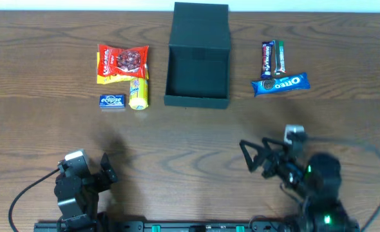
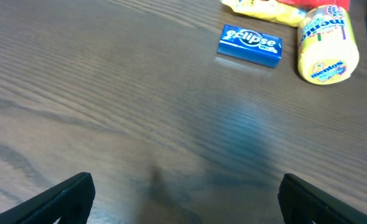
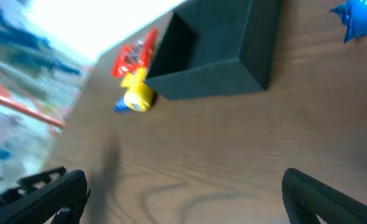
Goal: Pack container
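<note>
Reading "eclipse" in white on the blue box (image 2: 250, 45), left half of the table (image 1: 190, 148). Right beside it, "mentos" along the yellow roll (image 2: 328, 43). Over on the right half, "OREO" across the blue packet (image 1: 280, 84). Print on the red bag (image 1: 127, 59) and the two bars (image 1: 272, 58): too small to read.

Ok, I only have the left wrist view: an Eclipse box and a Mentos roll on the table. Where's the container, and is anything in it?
Observer: The container stands just right of the Mentos roll, lid open, and looks empty inside.
Operator: Snacks on its far side?
Observer: Yes, an Oreo packet and two bars lie to its right.
Operator: And the right gripper?
Observer: The right gripper is open, holding nothing, over bare table well short of the container.
</note>
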